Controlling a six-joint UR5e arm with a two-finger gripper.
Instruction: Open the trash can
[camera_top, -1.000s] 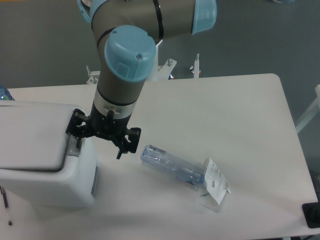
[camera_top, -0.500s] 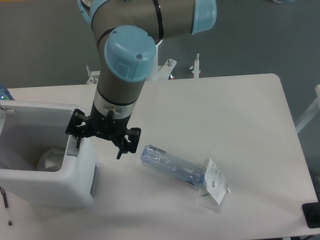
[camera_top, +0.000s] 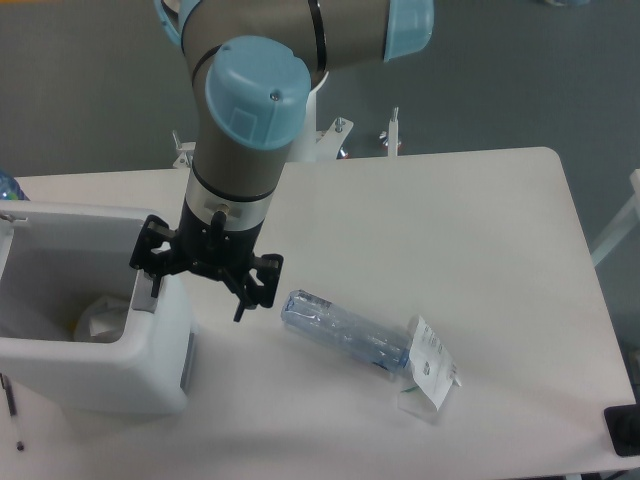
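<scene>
The white trash can (camera_top: 150, 372) stands at the table's left front, and its top is uncovered. No flat lid lies over it, and I look down into the cavity at a crumpled white liner (camera_top: 100, 318). My black gripper (camera_top: 195, 300) hangs over the bin's right rim. Its fingers are spread, with nothing between them. The left fingertip (camera_top: 152, 288) is at the grey button strip on the rim, and I cannot tell if it touches. The right fingertip (camera_top: 238, 312) hangs over the table beside the bin.
A clear blue-tinted bottle (camera_top: 345, 335) lies on the table right of the gripper, with a white labelled packet (camera_top: 432, 372) at its far end. A black object (camera_top: 625, 430) sits at the front right corner. Metal brackets (camera_top: 390, 135) stand behind the table.
The flat white lid that covered the bin one second ago has swung open, exposing the inside. The arm has since shifted slightly left and up.
</scene>
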